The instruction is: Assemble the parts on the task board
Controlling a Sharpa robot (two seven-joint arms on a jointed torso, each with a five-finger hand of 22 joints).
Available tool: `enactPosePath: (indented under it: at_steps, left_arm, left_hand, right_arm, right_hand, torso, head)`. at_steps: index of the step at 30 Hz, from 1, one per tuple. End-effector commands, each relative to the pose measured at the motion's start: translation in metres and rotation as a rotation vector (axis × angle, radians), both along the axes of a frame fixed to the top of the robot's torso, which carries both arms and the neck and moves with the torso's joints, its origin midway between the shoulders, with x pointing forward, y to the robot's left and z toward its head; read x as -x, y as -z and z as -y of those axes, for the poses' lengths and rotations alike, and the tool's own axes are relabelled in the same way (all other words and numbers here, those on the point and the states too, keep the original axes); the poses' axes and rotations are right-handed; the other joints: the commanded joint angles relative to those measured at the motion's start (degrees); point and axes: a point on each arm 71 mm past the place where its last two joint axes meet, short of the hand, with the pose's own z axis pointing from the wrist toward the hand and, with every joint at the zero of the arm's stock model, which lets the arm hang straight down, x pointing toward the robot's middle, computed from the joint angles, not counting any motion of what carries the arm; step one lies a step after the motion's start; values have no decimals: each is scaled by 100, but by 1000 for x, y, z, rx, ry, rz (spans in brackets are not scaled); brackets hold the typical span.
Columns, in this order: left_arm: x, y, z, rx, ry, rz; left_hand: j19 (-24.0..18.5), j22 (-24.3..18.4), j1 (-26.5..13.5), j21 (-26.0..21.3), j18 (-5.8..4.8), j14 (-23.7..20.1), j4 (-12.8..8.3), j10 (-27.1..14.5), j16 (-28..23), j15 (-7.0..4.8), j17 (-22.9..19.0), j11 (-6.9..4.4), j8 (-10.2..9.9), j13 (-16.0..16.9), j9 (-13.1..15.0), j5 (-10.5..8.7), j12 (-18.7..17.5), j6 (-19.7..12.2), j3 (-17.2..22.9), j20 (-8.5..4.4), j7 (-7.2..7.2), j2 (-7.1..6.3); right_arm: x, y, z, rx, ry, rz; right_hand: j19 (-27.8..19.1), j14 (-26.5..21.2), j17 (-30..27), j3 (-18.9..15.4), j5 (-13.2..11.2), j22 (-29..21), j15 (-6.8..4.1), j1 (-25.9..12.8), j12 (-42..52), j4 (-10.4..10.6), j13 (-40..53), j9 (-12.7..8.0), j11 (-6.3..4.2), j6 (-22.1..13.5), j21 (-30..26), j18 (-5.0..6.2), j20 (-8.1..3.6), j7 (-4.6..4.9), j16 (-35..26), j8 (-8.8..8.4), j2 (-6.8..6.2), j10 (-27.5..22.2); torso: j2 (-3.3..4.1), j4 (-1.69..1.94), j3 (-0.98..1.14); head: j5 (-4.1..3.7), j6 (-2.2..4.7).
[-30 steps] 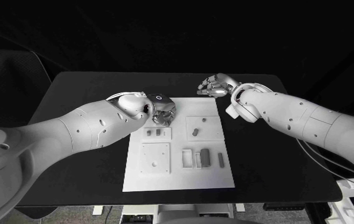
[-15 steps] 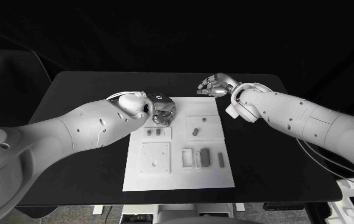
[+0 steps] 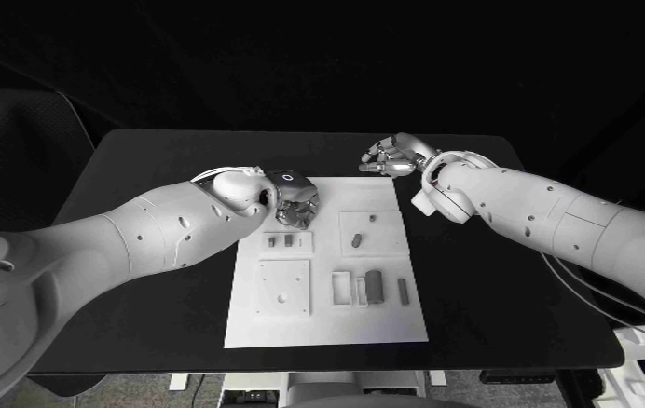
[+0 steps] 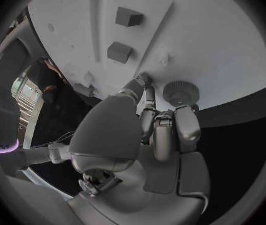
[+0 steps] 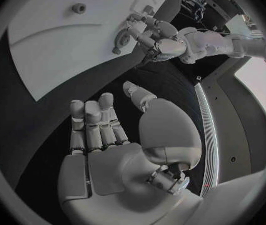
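Left hand (image 3: 295,205) sits over the far left corner of the task board (image 3: 327,329), fingers curled down onto a small round toothed part, a gear (image 4: 181,92), near the board's far edge. Fingertips (image 4: 142,80) touch or nearly touch the board beside it; I can't tell if the gear is actually pinched or just fenced in. Right hand (image 3: 394,156) hangs off the board just past its far right corner above the black table (image 3: 161,161), holding nothing, fingers loosely apart.

Risks, as I judge them: the gear is small and smooth-faced with a ridged rim, so metal fingers could flick it sideways or off the far edge. The curled hand also hides its seat, so misalignment is likely.

Board is flat, white, matte, with raised square panels. Other parts look hard and plastic: small blocks (image 4: 128,17), a short peg (image 3: 356,239), dark slim bars (image 3: 374,286) near the right edge.
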Motion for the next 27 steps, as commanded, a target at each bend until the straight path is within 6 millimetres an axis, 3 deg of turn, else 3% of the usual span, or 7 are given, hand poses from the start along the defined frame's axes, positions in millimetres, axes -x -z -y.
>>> enactPosePath:
  at_steps: [1, 17, 27]
  left_arm:
    - [1, 0, 0, 13, 5, 1]
    - [7, -4, -8, 33, -3, -7]
    - [8, -20, -13, 49, -7, 7]
  left_hand:
    - [-42, 9, -14, 807, 251, 28, 10, -29, 253, 3, 774, 2, 21, -280, 7, 21, -9, 196, 37, -1, 156, 42]
    - [-45, 17, -5, 808, 251, -2, 1, -32, 245, 3, 744, -2, 22, -276, 6, 21, -4, 216, 55, -2, 188, 23]
    - [-47, 21, -3, 809, 251, -9, -1, -33, 244, 2, 735, -4, 25, -273, 7, 21, -1, 231, 64, -3, 205, 16]
  right_arm:
    - [0, 0, -1, 0, -11, -1]
    - [0, 0, 2, 2, -8, -1]
    - [1, 0, 3, 2, -6, -1]
  right_hand:
    - [-22, -37, -7, 32, -29, -7, -5, -41, 31, 3, -5, -9, 9, 3, 146, -63, -1, 45, 14, 25, 0, -44]
    - [-22, -36, -7, 32, -29, -8, -5, -43, 32, 3, -6, -9, 9, 3, 147, -63, -1, 45, 14, 26, -1, -44]
    - [-22, -36, -7, 32, -29, -8, -5, -45, 33, 3, -6, -9, 9, 3, 147, -63, -1, 45, 15, 26, -2, -44]
  torso:
    - [1, 0, 1]
    - [-6, 7, 2]
    - [-12, 13, 0]
  head:
    - [2, -2]
    - [-1, 17]
    - [24, 50]
